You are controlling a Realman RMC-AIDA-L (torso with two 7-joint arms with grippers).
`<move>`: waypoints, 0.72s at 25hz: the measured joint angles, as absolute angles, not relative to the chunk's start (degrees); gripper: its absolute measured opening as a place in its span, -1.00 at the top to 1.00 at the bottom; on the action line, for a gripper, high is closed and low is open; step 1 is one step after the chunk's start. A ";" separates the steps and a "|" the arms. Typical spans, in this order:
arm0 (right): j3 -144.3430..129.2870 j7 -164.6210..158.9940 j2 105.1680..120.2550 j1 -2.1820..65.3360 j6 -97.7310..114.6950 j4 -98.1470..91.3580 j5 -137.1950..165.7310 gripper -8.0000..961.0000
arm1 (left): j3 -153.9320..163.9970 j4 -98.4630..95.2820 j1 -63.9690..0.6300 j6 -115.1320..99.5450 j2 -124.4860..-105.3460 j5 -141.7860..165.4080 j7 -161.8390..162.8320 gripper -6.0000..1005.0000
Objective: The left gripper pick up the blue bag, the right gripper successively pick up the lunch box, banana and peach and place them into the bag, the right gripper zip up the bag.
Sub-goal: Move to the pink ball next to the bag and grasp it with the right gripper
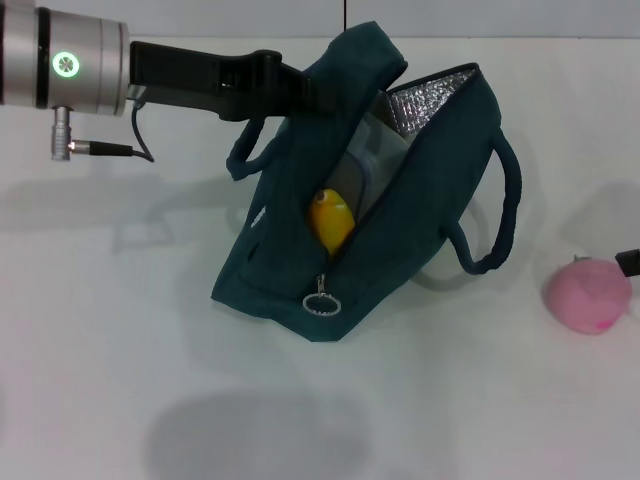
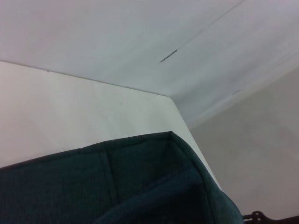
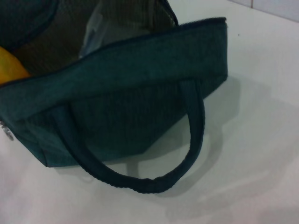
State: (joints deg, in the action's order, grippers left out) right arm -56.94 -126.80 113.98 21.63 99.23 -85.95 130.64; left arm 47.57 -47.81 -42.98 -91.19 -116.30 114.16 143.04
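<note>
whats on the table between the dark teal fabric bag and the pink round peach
Only bare white table in the head view. The dark teal fabric bag's loop handle hangs toward the pink round peach, with a gap between them.

This looks like a robot test bench in a lab or studio, not a home or kitchen. The work surface is a plain, matte white tabletop [image 1: 120,330] with no cloth, dishes or household clutter, and only soft shadows falling across it. At the far edge it meets a bare pale grey wall [image 1: 200,18]; in the left wrist view, smooth white panels [image 2: 117,32] meet at a corner seam, like an enclosure or backdrop. A black robot arm with a silver cylindrical wrist and a glowing green ring light [image 1: 66,63] reaches in from the far left, a thin cable trailing from it.
</note>
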 joint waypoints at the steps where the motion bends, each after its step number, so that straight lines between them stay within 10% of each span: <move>1: -57.14 -126.87 114.00 21.90 98.69 -84.80 130.91 -0.41 | 47.57 -47.81 -43.01 -91.13 -116.30 114.17 143.04 0.88; 18: -63.55 -127.15 115.30 27.19 90.68 -72.67 139.31 -0.40 | 47.64 -47.38 -42.73 -91.14 -116.51 114.09 142.38 0.88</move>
State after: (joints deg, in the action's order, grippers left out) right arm -63.55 -127.15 115.30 27.19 90.68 -72.67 139.31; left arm 47.64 -47.38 -42.73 -91.14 -116.51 114.09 142.38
